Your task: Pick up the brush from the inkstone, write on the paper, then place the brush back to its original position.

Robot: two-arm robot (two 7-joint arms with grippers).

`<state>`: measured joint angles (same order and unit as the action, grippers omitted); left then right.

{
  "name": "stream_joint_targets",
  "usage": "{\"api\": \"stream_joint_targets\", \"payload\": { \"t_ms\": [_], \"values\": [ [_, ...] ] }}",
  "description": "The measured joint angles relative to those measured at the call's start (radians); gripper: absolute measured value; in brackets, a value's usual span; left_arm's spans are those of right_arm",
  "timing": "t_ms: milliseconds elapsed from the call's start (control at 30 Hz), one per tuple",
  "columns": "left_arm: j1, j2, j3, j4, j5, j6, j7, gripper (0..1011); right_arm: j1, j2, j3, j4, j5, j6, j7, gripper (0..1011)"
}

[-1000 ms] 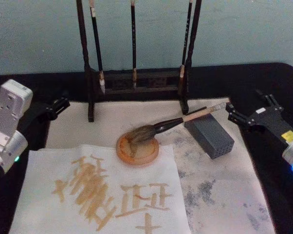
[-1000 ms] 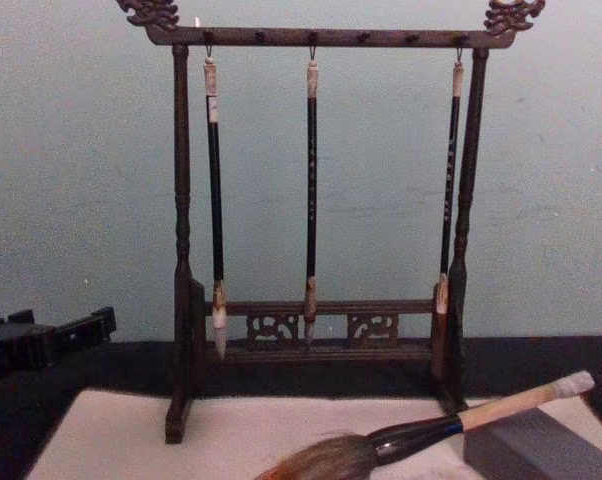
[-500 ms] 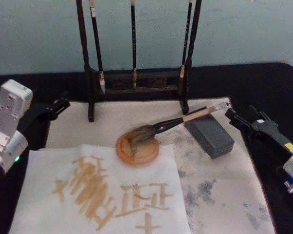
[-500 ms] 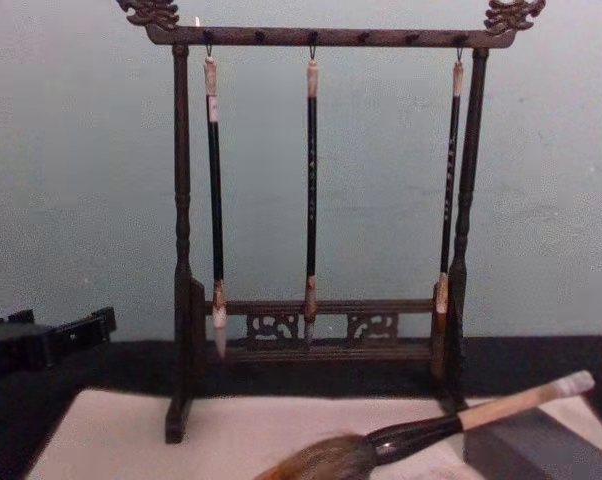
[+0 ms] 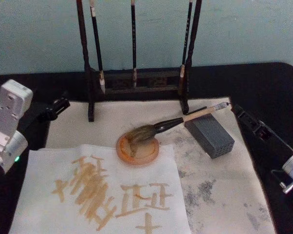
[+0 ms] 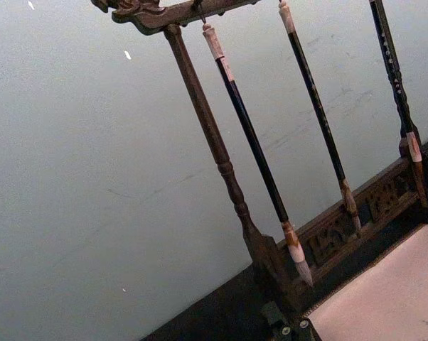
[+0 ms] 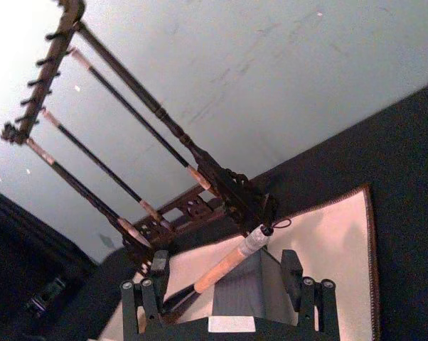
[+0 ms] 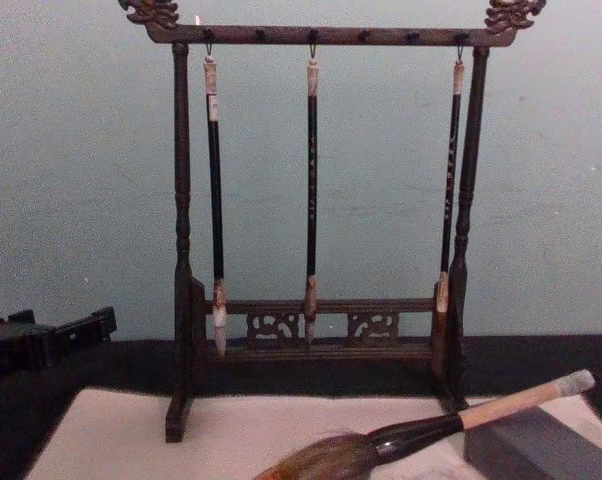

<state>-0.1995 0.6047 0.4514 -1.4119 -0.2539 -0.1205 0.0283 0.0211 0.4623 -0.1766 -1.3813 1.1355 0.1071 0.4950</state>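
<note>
The brush (image 5: 185,118) lies slanted, its bushy head on a round orange dish (image 5: 138,147) and its tan handle (image 8: 521,397) across the top of the grey inkstone (image 5: 210,135). In the right wrist view the brush (image 7: 225,264) and the inkstone (image 7: 242,295) lie just ahead of the jaws. My right gripper (image 5: 240,113) hovers open just right of the handle's whitish end, touching nothing. The white paper (image 5: 44,170), covered in brown strokes, lies front left. My left gripper (image 5: 56,108) waits at the table's left, off the paper.
A dark wooden rack (image 5: 137,80) with three slim hanging brushes (image 8: 311,190) stands at the back. A cream felt mat (image 5: 219,190) with grey stains lies under everything. Black table (image 5: 263,83) surrounds the mat.
My right gripper has rolled from lying flat to edge-on, and its wrist has sunk toward the lower right. The brush, inkstone and left arm have stayed put.
</note>
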Motion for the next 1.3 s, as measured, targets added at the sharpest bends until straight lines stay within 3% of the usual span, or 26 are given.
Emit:
{"api": "stream_joint_targets", "payload": {
  "t_ms": [233,600,1300],
  "values": [
    [0.000,0.000,0.000,0.000,0.000,0.000,0.000,1002,0.031,-0.019,0.005,0.059,0.099,0.053,0.017,1006],
    [0.000,0.000,0.000,0.000,0.000,0.000,0.000,1002,0.087,-0.038,-0.011,0.148,0.181,0.093,0.042,1006],
    [0.000,0.000,0.000,0.000,0.000,0.000,0.000,1002,0.165,-0.049,-0.069,0.252,0.243,0.115,0.053,1006]
  ]
}}
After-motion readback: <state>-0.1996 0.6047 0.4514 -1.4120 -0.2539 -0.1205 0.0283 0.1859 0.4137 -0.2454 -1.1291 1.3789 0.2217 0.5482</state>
